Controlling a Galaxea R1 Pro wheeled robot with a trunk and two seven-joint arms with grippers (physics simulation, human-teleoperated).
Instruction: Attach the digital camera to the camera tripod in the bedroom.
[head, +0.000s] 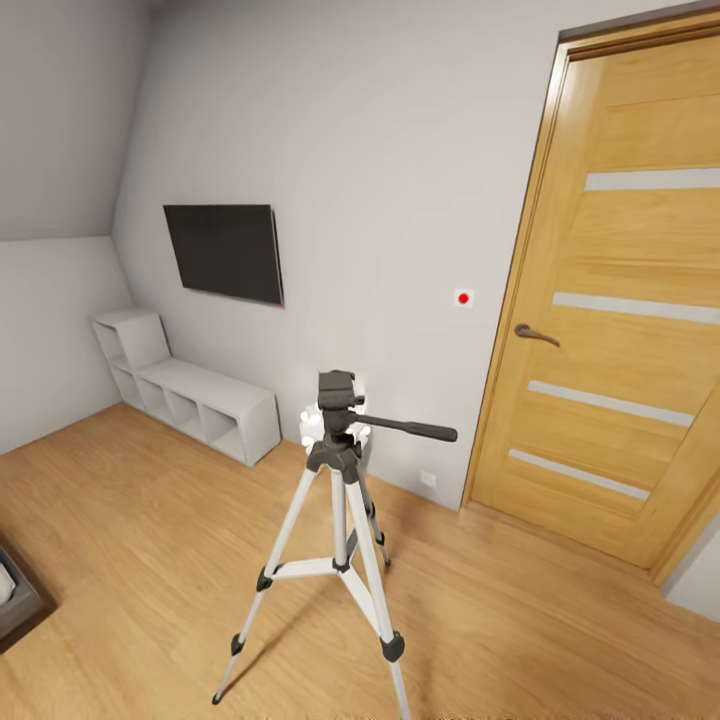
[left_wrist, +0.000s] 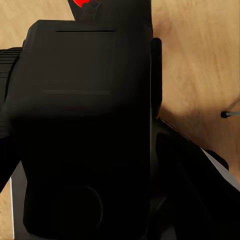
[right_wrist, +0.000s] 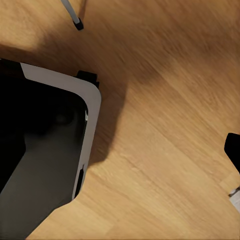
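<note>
The camera tripod (head: 340, 500) stands on the light wood floor of the bedroom, in the middle of the head view. It has silver legs, black feet and a bare black head (head: 337, 392) whose pan handle (head: 410, 428) points right. In the left wrist view the digital camera (left_wrist: 85, 125) is a chunky black body with a red spot (left_wrist: 82, 3), very close to the lens. My left gripper (left_wrist: 80, 75) is shut on it, with dark fingers (left_wrist: 6, 75) at its sides. One tripod foot (left_wrist: 227, 114) shows beyond it, and a foot (right_wrist: 77, 22) also shows in the right wrist view.
White cube shelves (head: 190, 395) line the back wall under a wall-mounted black screen (head: 225, 250). An oak door (head: 620, 330) with pale stripes is closed at the right. A dark furniture corner (head: 15, 600) sits at the left. The robot's dark base (right_wrist: 45, 150) is over the floor.
</note>
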